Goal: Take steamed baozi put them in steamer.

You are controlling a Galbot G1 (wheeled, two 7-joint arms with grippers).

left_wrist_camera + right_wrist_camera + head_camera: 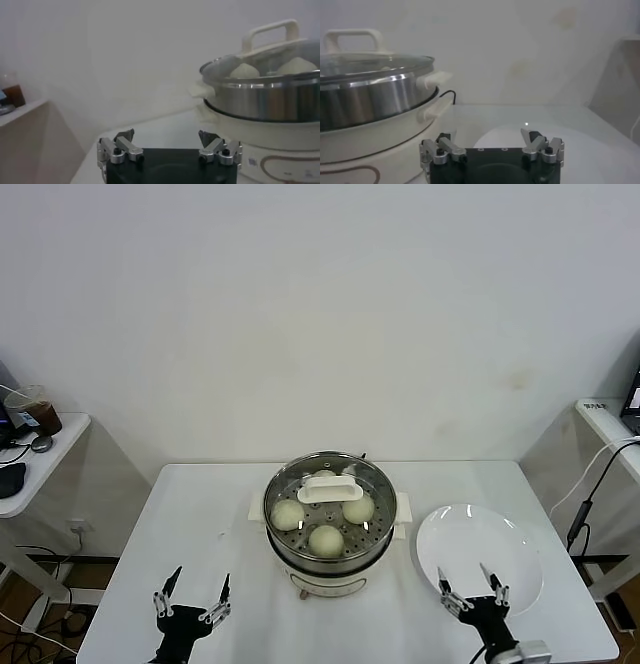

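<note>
From the head view, the steamer [329, 519] sits mid-bench with its glass lid [329, 489] on, and three steamed baozi [326, 539] show through the glass, a fourth barely peeking behind the white lid handle. The left wrist view gives the side-on look instead: two buns domed under the glass above the steel wall, cream base below. Over on the right wrist view the buns can't be made out, just the lid, the steel band and a black cord trailing behind.

Left gripper [192, 594] hovers well above the near left of the bench [200, 514], jaws spread wide, holding nothing. Right gripper [473, 588] sits at the near edge of the white plate [480, 544], jaws also spread, empty. A side table [45, 454] with a dark drink stands far left.
</note>
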